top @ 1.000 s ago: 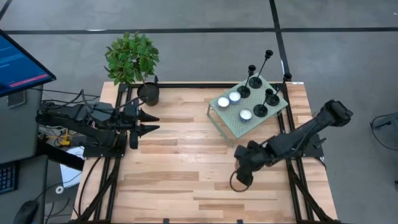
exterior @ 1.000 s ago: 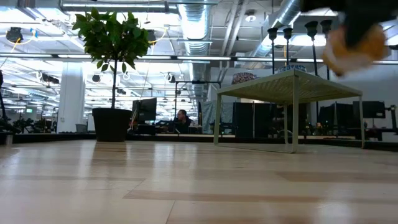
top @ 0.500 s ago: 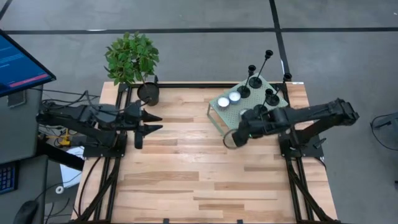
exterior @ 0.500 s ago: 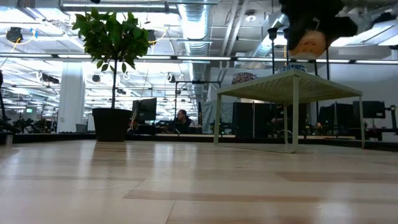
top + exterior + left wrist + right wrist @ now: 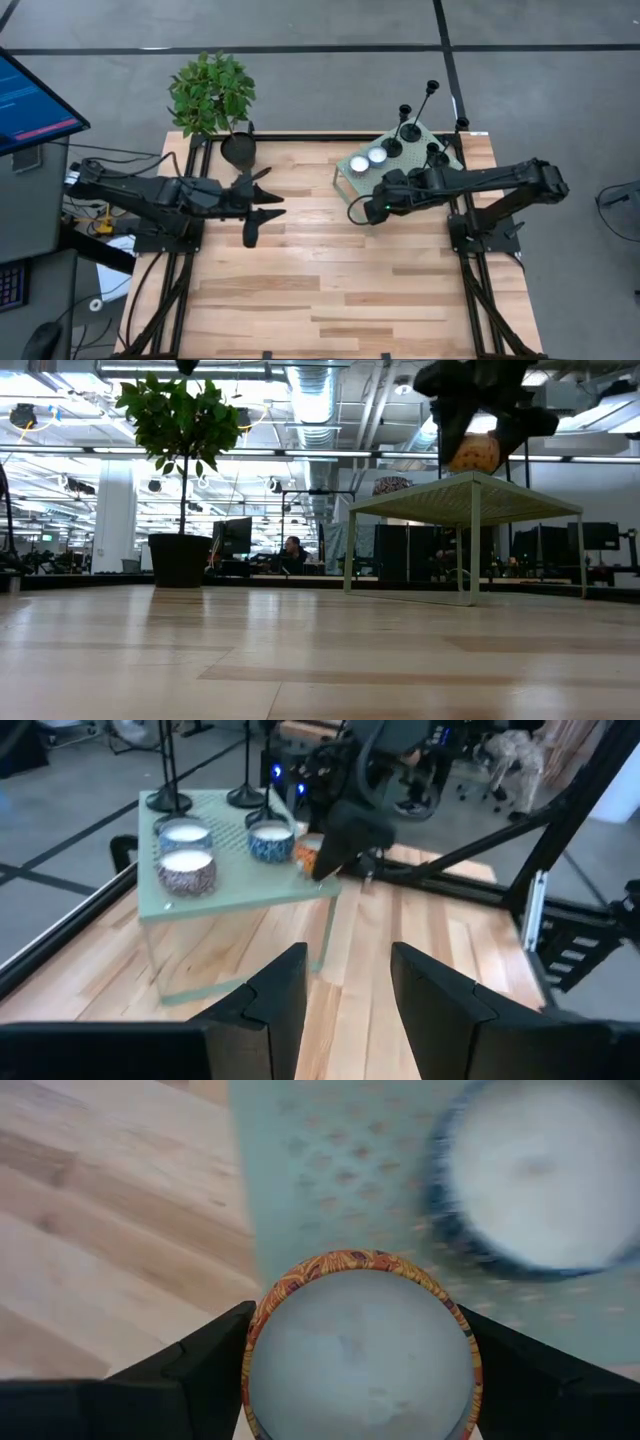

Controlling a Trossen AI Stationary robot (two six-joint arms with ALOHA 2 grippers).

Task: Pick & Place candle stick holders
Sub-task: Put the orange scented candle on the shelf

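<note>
Right gripper [image 5: 362,1380] clasping an orange-rimmed candle [image 5: 362,1350], hovering at the green stand's [image 5: 352,180] front edge; judged next: lowering, releasing.

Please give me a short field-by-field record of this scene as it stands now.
Surface: wooden table
Stand: pale green perforated stand at the table's far right
On stand: four black holders, white candles
Right gripper: shut on an orange-rimmed candle, over the stand's near edge
Left gripper: fingers apart, holding nothing, facing the stand
Plant: potted plant at the far left corner
</note>
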